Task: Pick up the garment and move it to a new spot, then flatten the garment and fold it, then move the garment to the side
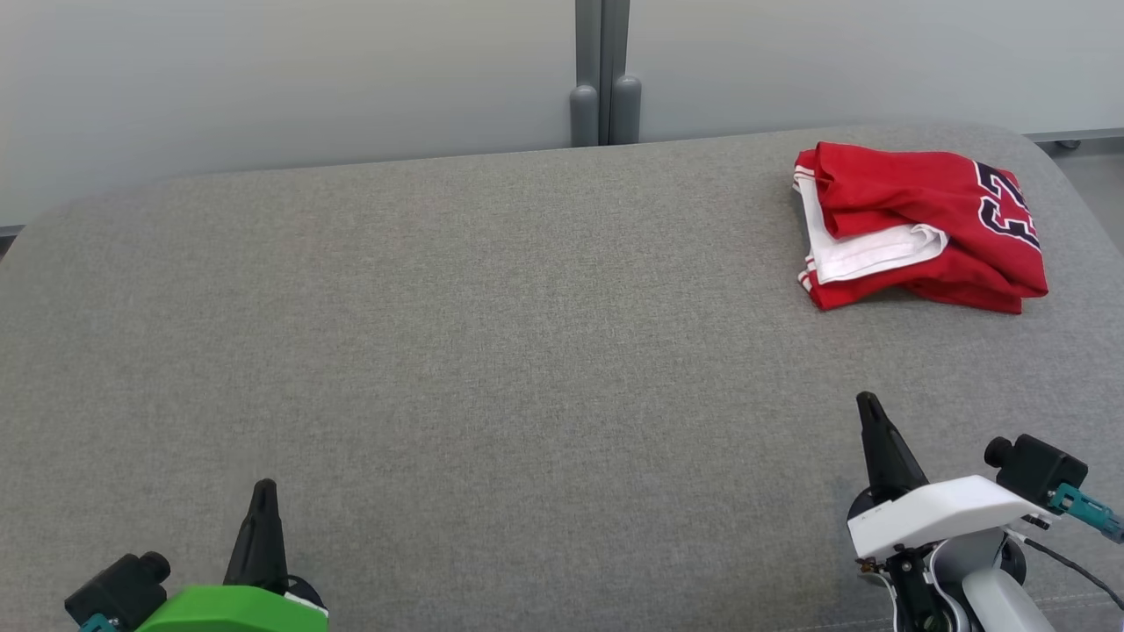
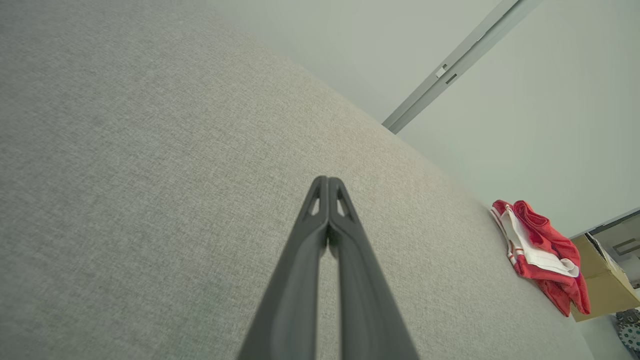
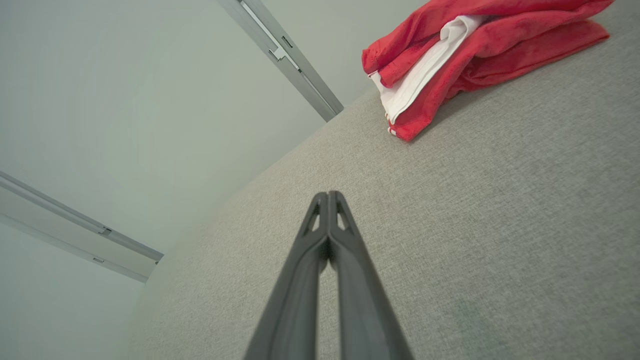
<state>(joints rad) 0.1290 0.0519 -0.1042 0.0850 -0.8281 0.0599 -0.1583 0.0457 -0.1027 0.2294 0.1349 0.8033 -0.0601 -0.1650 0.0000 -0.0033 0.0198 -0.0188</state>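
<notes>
Head view: left gripper (image 1: 263,484) down front, fingers pressed together, right gripper (image 1: 868,400) same. Red garment (image 1: 918,224) lies far right on the grey cushion (image 1: 492,333), ahead of the right one, long side running across. Left wrist view: cardboard box (image 2: 602,280) behind it. Right wrist view: looks like an unobstructed reach

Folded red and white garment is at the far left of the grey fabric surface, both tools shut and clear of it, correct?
One slip: the folded red and white garment lies at the far right of the grey fabric surface, as the head view shows. The left tool and right tool are shut and clear of it.
</notes>
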